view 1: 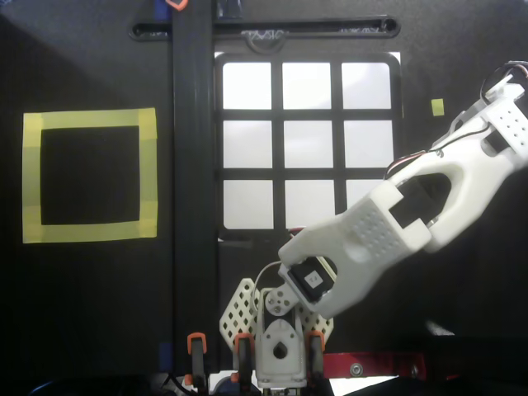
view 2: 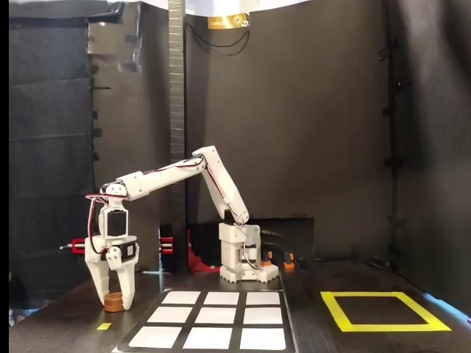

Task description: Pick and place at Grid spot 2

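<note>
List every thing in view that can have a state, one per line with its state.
Claw: lowered to the table beside the grid, fingers on either side of the brown piece; a firm grip cannot be told.
Small brown piece: on the table, off the grid, between the fingers.
Grid spot 2: empty.
Other grid cells: all empty.
Yellow tape square: nothing inside it.
Small yellow marker: flat on the table.

Dim, dark scene; white grid glares, slightly soft.
</note>
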### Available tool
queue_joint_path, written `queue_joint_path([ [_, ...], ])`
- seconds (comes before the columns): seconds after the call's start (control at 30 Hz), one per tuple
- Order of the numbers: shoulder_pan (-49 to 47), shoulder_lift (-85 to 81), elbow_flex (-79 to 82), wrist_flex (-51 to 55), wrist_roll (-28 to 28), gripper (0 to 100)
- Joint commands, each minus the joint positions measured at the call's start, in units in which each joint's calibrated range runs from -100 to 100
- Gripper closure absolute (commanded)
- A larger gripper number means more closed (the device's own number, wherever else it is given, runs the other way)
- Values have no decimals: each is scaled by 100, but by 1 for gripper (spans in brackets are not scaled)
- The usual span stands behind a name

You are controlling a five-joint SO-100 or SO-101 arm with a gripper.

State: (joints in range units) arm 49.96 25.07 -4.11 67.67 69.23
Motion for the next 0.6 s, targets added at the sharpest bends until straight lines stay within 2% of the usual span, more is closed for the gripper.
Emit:
queue_joint_path([
  [0.0,-32,-146,-57,104,-5,87],
  [0.33,-274,-2103,-84,1980,-24,87],
  [0.57,-367,-2404,-84,2196,-98,87],
])
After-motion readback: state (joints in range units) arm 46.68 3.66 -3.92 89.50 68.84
